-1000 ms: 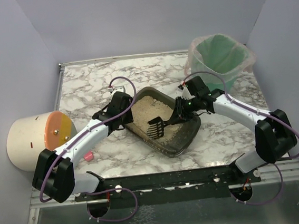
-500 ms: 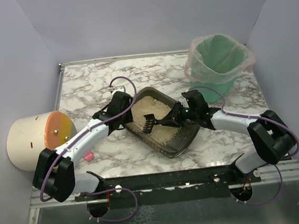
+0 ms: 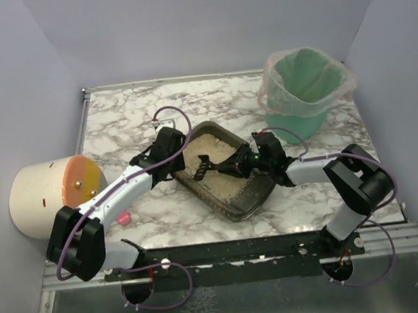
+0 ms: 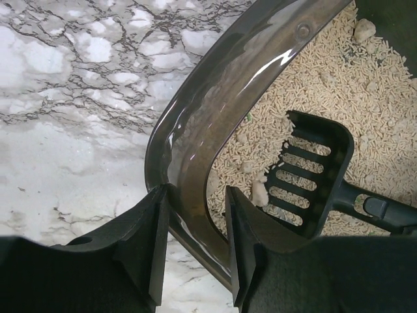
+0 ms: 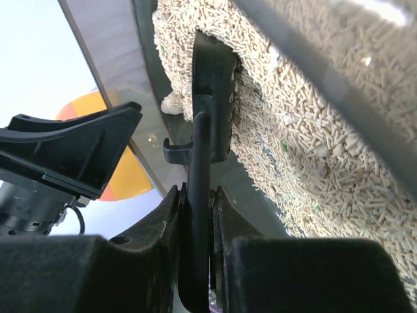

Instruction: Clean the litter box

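The litter box (image 3: 265, 186) is a dark grey-brown tray of beige litter, tilted in the middle of the table. My left gripper (image 3: 180, 158) is shut on its left rim (image 4: 215, 117), one finger (image 4: 153, 235) outside and one inside. My right gripper (image 3: 248, 163) is shut on the handle of a black slotted scoop (image 3: 203, 168), handle (image 5: 199, 195) between the pads. The scoop head (image 4: 313, 173) lies in the litter close to my left gripper (image 4: 195, 199), with a pale clump (image 4: 259, 193) on its slots. The right gripper (image 5: 195, 195) sits low over the tray.
A green bucket lined with a clear bag (image 3: 305, 80) stands at the back right. A cream cylinder with an orange face (image 3: 50, 194) lies off the table's left edge. A small pink object (image 3: 124, 219) lies by the left arm.
My right gripper has pushed the scoop leftward through the litter toward the left end of the tray, and the right arm has dropped lower. The left arm has stayed on the rim.
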Robot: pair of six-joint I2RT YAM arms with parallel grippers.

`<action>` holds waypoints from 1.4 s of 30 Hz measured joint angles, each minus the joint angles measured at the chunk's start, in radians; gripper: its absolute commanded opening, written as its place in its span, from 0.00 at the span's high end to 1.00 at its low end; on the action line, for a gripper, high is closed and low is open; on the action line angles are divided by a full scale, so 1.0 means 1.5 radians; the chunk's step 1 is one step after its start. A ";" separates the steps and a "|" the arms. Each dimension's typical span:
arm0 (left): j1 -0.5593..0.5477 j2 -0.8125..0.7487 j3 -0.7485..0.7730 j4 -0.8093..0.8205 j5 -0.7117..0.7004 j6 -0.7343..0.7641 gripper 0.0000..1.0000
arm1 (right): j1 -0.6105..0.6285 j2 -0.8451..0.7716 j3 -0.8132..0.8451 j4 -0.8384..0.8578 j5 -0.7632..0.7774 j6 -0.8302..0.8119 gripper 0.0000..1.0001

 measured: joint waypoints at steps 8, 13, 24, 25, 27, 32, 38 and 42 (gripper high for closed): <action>0.004 0.002 0.000 0.005 -0.014 0.007 0.87 | 0.002 0.041 -0.013 0.124 -0.001 0.027 0.99; 0.004 0.002 0.000 0.005 -0.019 0.008 0.87 | 0.004 0.053 -0.028 0.184 -0.001 0.040 1.00; 0.004 0.002 0.000 0.006 -0.019 0.007 0.88 | 0.006 0.058 -0.045 0.247 0.005 0.082 0.99; 0.004 0.002 0.000 0.006 -0.019 0.007 0.88 | 0.006 0.058 -0.046 0.246 0.005 0.080 0.99; 0.004 0.002 0.000 0.006 -0.019 0.007 0.88 | 0.007 0.058 -0.048 0.246 0.006 0.073 0.99; 0.004 0.002 0.000 0.007 -0.019 0.007 0.88 | 0.010 0.057 -0.053 0.241 0.010 0.041 0.99; 0.002 0.002 0.000 0.007 -0.016 0.006 0.85 | 0.014 0.047 -0.073 0.241 0.018 -0.006 0.99; 0.000 0.002 0.000 0.008 -0.013 0.005 0.84 | 0.014 0.048 -0.090 0.270 0.018 -0.021 0.99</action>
